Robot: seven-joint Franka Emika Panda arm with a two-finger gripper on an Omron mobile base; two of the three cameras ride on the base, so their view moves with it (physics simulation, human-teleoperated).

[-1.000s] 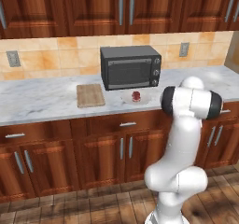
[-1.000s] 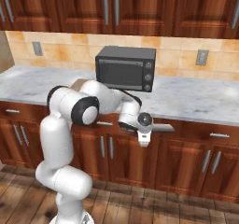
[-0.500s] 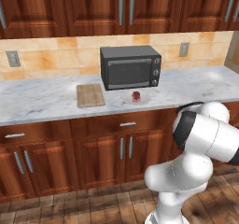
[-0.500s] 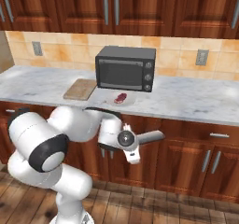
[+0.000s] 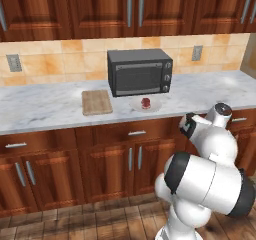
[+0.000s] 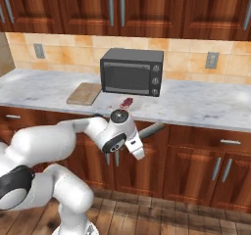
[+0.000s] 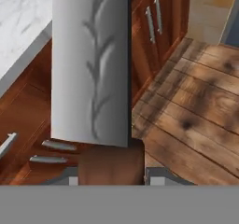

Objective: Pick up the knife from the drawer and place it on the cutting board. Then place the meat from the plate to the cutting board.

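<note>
The end effector [image 7: 110, 175] grips the knife [image 7: 91, 64] by its handle, blade extending straight ahead.

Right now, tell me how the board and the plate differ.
The board is tan wood and rectangular; the plate is white and round. The board lies bare; the plate carries the meat. The board sits left of the oven, the plate in front of it. Both lie flat on the counter.

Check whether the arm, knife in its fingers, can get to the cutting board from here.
Probably yes. The cutting board lies bare on the counter left of the microwave, nothing over it. The knife is held below counter height, so it must lift first.
</note>
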